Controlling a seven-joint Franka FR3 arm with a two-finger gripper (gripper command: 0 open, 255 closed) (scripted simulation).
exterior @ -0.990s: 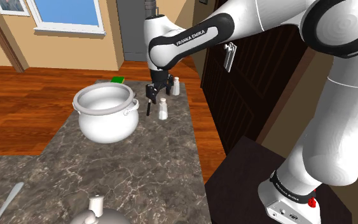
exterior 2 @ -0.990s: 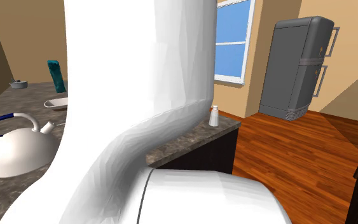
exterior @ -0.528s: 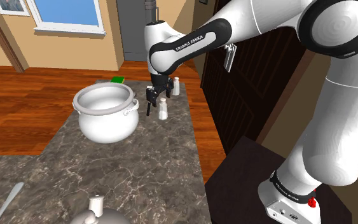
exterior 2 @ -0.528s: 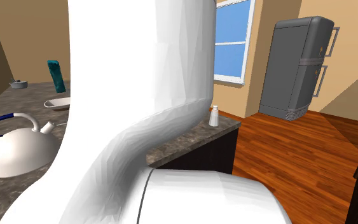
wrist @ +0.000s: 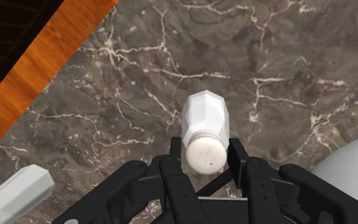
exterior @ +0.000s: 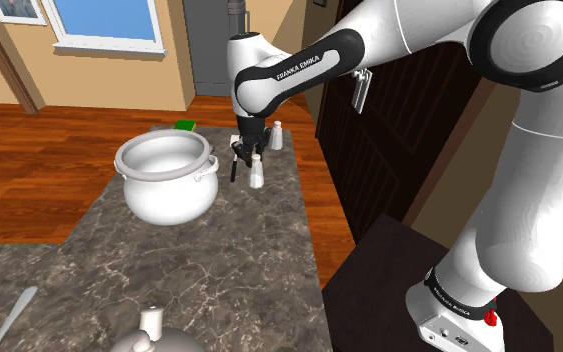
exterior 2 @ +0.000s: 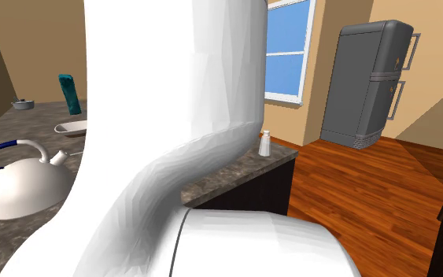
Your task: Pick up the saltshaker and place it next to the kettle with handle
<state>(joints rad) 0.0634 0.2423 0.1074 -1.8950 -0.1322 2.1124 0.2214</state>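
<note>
Black hand [exterior: 245, 152] hangs straight down just off the right side of the white pot [exterior: 166, 178] in the shoulder view. Its two fingers are drawn in on the cap of the white saltshaker [wrist: 205, 124], one on each side and touching it as far as the wrist view shows. A white kettle [exterior: 149, 335] sits well apart from the pot, at the nearer end of the marbled brown table [exterior: 219, 250]. The saltshaker stands upright on the table, just beside the pot's right-hand handle. A second white shaker [exterior: 277, 135] stands farther right and beyond the pot, near the table's edge.
</note>
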